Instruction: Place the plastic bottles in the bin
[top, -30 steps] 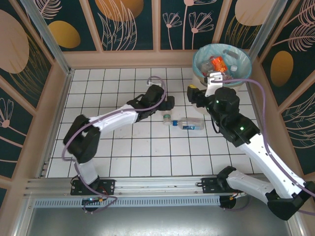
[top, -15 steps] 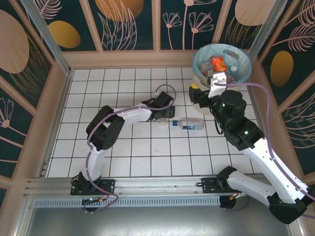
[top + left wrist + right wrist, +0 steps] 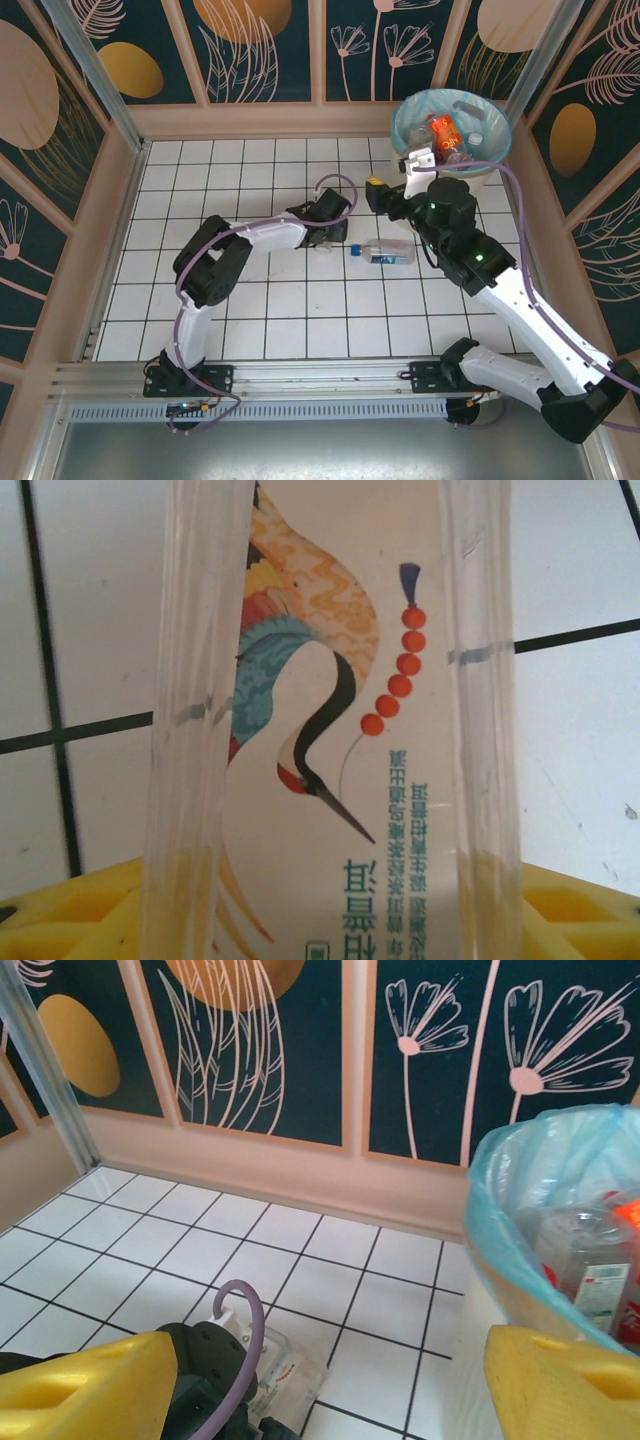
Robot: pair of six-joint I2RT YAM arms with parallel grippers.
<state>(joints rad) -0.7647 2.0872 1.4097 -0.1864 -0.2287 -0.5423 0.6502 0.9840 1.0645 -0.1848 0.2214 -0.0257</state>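
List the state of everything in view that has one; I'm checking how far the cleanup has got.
Left end effector: around the crane-label bottle, grip unclear.
Crane-label bottle: not yet in the bin.
Blue-label bottle: lying on its side on the tiles.
Right end effector: open, empty.
Bin: upright, lined, several bottles inside.

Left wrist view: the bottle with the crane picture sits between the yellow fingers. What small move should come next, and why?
Probably close the left fingers firmly onto the bottle. It sits between both yellow fingers, close to the camera, with white tiles behind it; whether they grip it yet, I cannot tell.
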